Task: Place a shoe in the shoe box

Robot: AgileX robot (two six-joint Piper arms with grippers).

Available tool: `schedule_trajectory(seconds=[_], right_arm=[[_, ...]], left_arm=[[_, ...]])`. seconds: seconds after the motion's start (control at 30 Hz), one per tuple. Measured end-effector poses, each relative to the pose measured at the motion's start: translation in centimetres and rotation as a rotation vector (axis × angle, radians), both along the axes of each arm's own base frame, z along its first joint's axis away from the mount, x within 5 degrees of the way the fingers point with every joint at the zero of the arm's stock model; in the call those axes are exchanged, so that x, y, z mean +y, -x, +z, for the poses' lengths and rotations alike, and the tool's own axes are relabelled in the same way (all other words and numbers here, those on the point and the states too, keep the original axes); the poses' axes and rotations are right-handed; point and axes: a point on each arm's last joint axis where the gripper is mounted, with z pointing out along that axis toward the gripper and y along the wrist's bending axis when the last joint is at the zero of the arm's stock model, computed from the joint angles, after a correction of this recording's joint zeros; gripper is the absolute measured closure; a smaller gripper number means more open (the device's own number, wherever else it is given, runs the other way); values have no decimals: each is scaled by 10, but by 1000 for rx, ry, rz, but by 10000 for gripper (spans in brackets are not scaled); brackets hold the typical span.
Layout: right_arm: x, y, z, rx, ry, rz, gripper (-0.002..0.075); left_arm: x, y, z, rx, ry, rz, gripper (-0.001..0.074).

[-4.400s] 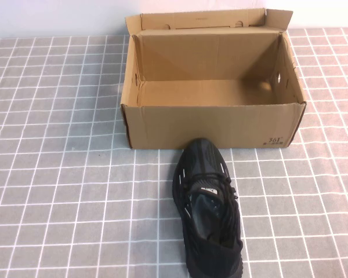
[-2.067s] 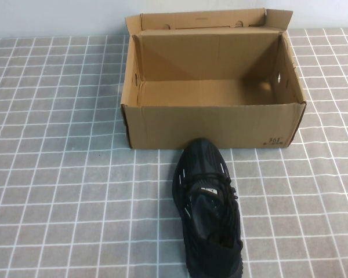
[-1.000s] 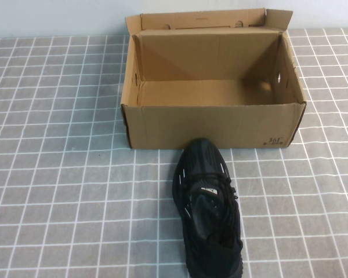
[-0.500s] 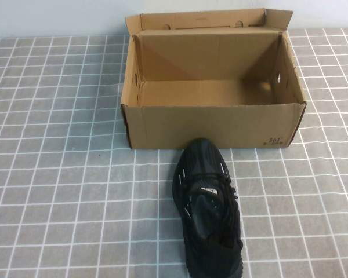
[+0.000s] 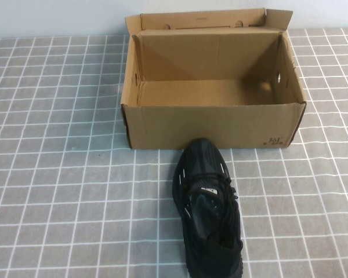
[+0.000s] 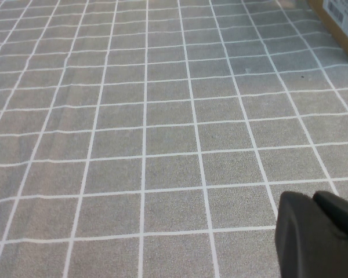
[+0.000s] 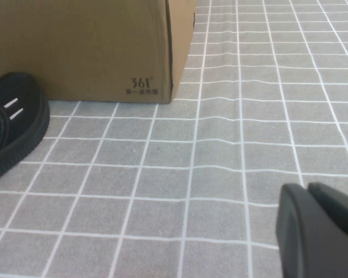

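Note:
The black knit shoe [image 5: 209, 208] lies on the checked cloth with its toe touching the front wall of the shoe box [image 5: 214, 126], a brown cardboard box standing open with nothing inside. The right wrist view catches the shoe's toe [image 7: 11, 124] and the shoe box corner with dark print [image 7: 93, 52]. My right gripper [image 7: 309, 194] is shut and holds nothing, low over the cloth, well away from the shoe. My left gripper [image 6: 313, 200] is shut too, over bare cloth, with only a corner of the shoe box [image 6: 342, 23] far off. Neither arm shows in the high view.
A grey cloth with a white grid [image 5: 58, 174] covers the whole table. A pale wall [image 5: 58, 17] runs behind the box.

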Motion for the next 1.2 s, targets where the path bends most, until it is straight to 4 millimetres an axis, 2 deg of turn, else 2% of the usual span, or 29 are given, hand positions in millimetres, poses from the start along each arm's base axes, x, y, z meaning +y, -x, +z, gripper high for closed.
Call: schedule_trajectory(seconds=[0.4, 0.5, 0.67, 0.73, 0.9, 1.0, 1.1, 1.2], right_arm=[[0, -1, 3, -28, -16, -8, 743], [0, -2, 11, -92, -147, -30, 742], [-4, -4, 25, -184, -510, -103, 742], [-6, -4, 27, -203, -605, -130, 742], [1, -2, 26, -110, -741, -77, 742], [13, 4, 40, -38, -741, 47, 742], [23, 6, 66, 46, -701, 146, 742], [32, -3, 88, 208, -588, 214, 742]], left_arm=[[0, 0, 0, 0, 0, 0, 736], [0, 0, 0, 0, 0, 0, 736], [0, 0, 0, 0, 0, 0, 736], [0, 0, 0, 0, 0, 0, 736], [0, 0, 0, 0, 0, 0, 736], [0, 0, 0, 0, 0, 0, 736], [0, 0, 0, 0, 0, 0, 736], [0, 0, 0, 0, 0, 0, 736]])
